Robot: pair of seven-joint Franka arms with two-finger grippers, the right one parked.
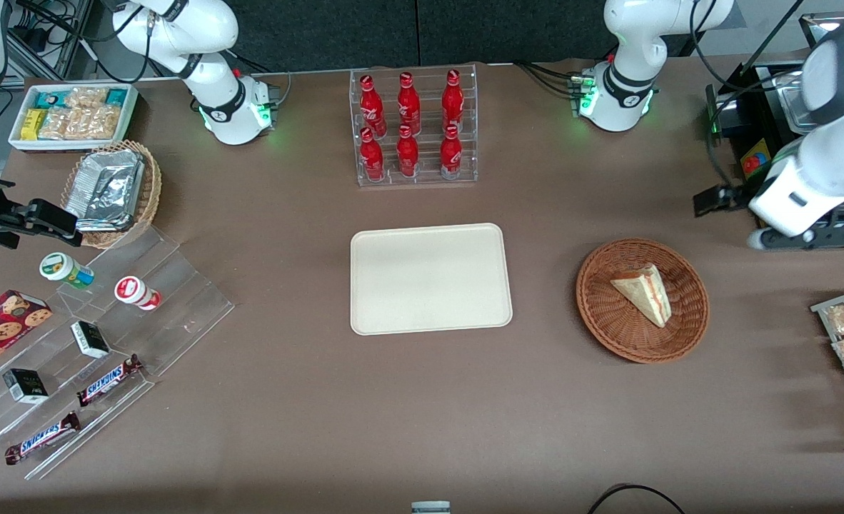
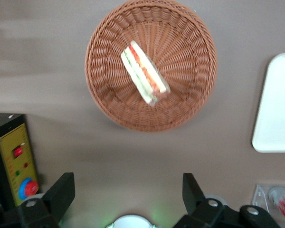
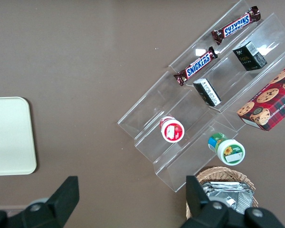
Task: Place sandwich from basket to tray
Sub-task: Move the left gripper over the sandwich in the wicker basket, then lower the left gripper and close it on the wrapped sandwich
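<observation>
Our left arm (image 1: 815, 135): glossy white rounded shells, dark grey joint band, black cables trailing. Base (image 1: 616, 96) glows green, black ring marking. Our gripper (image 2: 128, 199) above table near basket: black angular fingers (image 2: 61, 192) spread apart, silver screws.

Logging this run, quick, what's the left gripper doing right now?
Gripper: open, holding nothing, high above the table beside the basket; sandwich untouched.
</observation>
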